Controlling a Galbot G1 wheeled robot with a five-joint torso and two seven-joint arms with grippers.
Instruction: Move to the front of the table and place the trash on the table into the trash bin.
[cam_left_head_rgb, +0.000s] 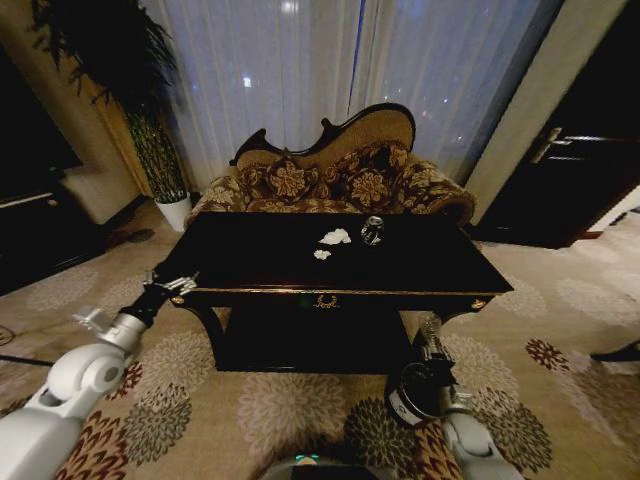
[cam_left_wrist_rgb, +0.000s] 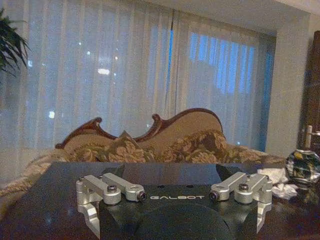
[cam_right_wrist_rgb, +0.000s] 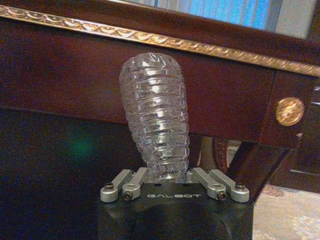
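While the right tool (cam_right_wrist_rgb: 165, 172) grips one bottle (cam_right_wrist_rgb: 156, 117), two paper wads (cam_left_head_rgb: 335, 237) remain on the table (cam_left_head_rgb: 250, 265).

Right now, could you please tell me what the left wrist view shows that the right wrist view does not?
Only the left wrist view shows the left pincer, open at the table's edge, with the white paper wads, a shiny crushed item, the sofa and the plant. Only the right wrist view shows the right pincer shut on the clear plastic bottle, below the gold-trimmed table edge. Both show the table and the curtains.
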